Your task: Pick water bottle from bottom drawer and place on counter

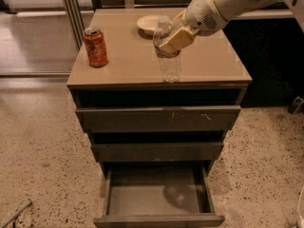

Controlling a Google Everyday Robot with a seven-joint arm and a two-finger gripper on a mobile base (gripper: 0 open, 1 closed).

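Note:
The clear ribbed water bottle with its white cap hangs upright over the front part of the tan counter. I cannot tell whether its base touches the counter. My gripper comes in from the upper right and is shut on the bottle's upper half, its tan fingers wrapped around it. The bottom drawer is pulled open below and holds nothing but the bottle's shadow.
A red-orange soda can stands at the counter's left. A shallow white bowl sits at the back, just behind the bottle. Two upper drawers are shut. Speckled floor surrounds the cabinet; a dark cabinet stands at the right.

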